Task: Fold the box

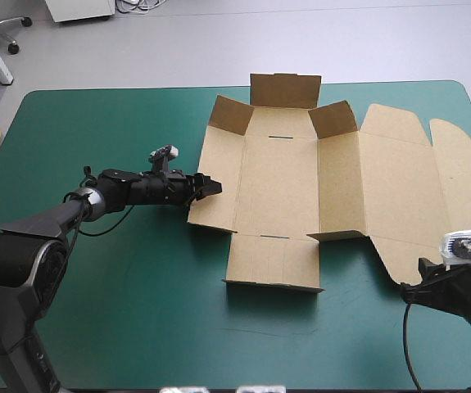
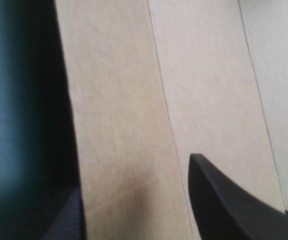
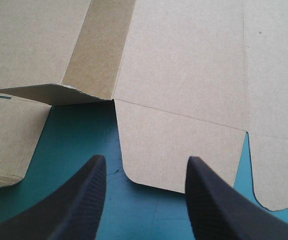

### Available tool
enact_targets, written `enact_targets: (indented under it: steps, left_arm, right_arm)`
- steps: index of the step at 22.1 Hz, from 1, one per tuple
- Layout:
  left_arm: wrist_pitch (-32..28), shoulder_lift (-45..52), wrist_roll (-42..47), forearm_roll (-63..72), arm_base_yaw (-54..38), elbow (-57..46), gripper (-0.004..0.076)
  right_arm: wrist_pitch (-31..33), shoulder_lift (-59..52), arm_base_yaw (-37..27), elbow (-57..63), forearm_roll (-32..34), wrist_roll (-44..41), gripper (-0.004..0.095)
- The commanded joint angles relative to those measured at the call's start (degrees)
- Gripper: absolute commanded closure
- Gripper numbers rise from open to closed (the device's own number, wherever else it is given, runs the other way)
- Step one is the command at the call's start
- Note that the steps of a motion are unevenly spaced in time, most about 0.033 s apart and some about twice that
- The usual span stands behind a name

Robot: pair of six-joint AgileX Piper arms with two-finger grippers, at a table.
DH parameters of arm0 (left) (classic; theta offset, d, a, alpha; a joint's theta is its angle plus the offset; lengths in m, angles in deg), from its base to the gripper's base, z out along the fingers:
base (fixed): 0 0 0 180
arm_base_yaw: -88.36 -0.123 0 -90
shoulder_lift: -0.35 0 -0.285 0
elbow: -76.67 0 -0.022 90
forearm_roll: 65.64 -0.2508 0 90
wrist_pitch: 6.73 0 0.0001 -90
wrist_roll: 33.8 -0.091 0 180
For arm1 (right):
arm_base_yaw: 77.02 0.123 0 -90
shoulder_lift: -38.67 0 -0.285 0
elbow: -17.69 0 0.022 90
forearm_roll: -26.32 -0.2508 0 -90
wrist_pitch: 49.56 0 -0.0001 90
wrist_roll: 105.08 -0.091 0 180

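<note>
Left end effector spread at box flap facing surface left edge; missed pinch could shove box (nothing pins it). Right end effector spread, idle.

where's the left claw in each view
High view: left claw at the box's left edge.
Left wrist view: its own claw, open, the box's left panel between its fingers.
Right wrist view: not in it.
Shared landmark: the brown box.
</note>
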Motion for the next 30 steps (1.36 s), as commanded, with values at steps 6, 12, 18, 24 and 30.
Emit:
enact_targets:
  steps: [6,12,18,24,30]
  left_arm:
    - [-0.93,2.66,-0.11,1.76,0.25,1.86,0.0543]
    - [0.27,0.11,-0.73,1.18,0.25,4.79,0.0623]
    - [6.76,-2.17,-0.54,-6.78,0.25,10.52,0.0738]
    - [18.29,-2.17,2.58,-22.83,0.25,20.49,0.0738]
    - [20.41,-2.17,8.97,-39.48,0.14,34.5,0.0738]
  right_arm:
    - [-2.77,0.56,-0.06,-1.86,0.99,0.21,0.0436]
    - [-2.77,0.56,-0.06,-1.86,1.09,0.21,0.0437]
    - [-2.77,0.56,-0.06,-1.86,1.09,0.21,0.0437]
    - [-2.66,0.56,-0.06,-1.86,1.09,0.21,0.0437]
    - [-2.66,0.56,-0.06,-1.86,0.98,0.21,0.0437]
